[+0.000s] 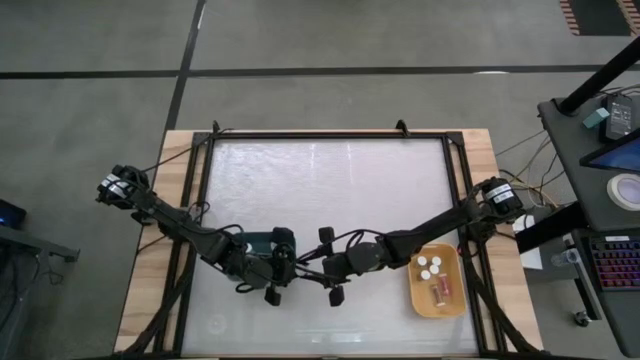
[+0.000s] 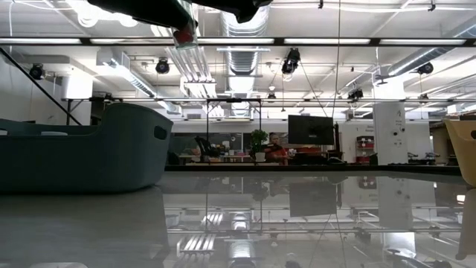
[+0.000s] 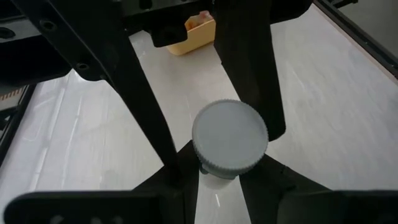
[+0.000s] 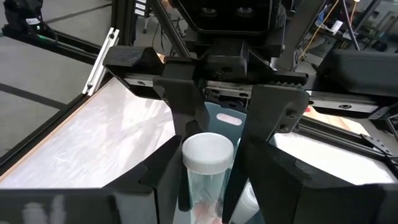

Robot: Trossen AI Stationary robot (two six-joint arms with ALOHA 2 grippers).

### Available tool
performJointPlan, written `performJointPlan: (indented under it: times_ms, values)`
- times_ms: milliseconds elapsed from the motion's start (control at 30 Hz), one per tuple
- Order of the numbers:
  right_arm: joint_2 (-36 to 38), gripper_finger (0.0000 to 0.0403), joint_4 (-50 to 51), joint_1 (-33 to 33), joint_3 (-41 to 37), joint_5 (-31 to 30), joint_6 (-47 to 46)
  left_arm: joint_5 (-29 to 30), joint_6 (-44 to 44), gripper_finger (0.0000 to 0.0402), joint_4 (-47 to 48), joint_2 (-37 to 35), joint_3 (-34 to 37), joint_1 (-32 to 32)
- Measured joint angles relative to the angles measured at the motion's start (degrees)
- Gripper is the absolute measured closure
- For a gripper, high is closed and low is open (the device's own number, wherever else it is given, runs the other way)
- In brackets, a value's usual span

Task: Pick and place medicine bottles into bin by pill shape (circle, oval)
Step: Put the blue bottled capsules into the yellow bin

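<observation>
Left fingers (image 3: 177, 180): closed from both sides on a small clear cylindrical medicine bottle with a round white ribbed cap (image 3: 230, 137), gripping it just under the cap.
Right fingers (image 3: 249, 74): partly open, one on each side of the same bottle. A sliver of gap shows beside the cap, so I judge they have no firm hold yet.
Bottle position: held in the air above the glossy white counter (image 1: 330, 180), between the two arms near its middle. It hangs beside the dark teal rounded plastic tray (image 2: 82, 149).
Other tray: the yellow-orange rounded plastic tray (image 1: 440, 310) sits on the right arm's side. It holds several white-capped bottles (image 1: 430, 266).
Step in hand: apparently a hand-over of the bottle from the left arm to the right.
Doing it well: the right fingers should close squarely on the body or cap until the bottle is pinched, staying clear of the left pair. The left fingers should let go only after that, and both wrists should keep level so the bottle does not tip or slip.
Risk: letting go early would drop the bottle onto the slick counter, where it would likely roll.
Contents: something reddish shows low in the bottle; whether the pills are circle or oval I cannot tell.
Writing: none readable. The cap is plain, and no label or brand shows on the bottle or either tray.
</observation>
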State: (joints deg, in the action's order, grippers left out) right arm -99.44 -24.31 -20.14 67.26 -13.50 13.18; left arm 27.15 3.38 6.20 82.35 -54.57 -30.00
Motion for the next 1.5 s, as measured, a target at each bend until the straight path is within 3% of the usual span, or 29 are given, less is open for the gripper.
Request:
performJointPlan:
  times_ms: [833, 1233, 1500]
  values:
    - [0.1, 0.0244, 1.4, 0.0, -0.4, 0.0, 5.0, -1.3, -1.6, 0.0322, -1.8, 0.0, 0.6, 0.0]
    - [0.0, 0.0290, 1.5, 0.0, -0.4, 0.2, 4.9, -1.3, -1.6, 0.0322, -1.8, 0.0, 0.6, 0.0]
    - [0.0, 0.0288, 1.4, 0.0, -0.4, 0.0, 3.9, -1.4, -2.4, 0.0314, -1.6, 0.0, 0.6, 0.0]
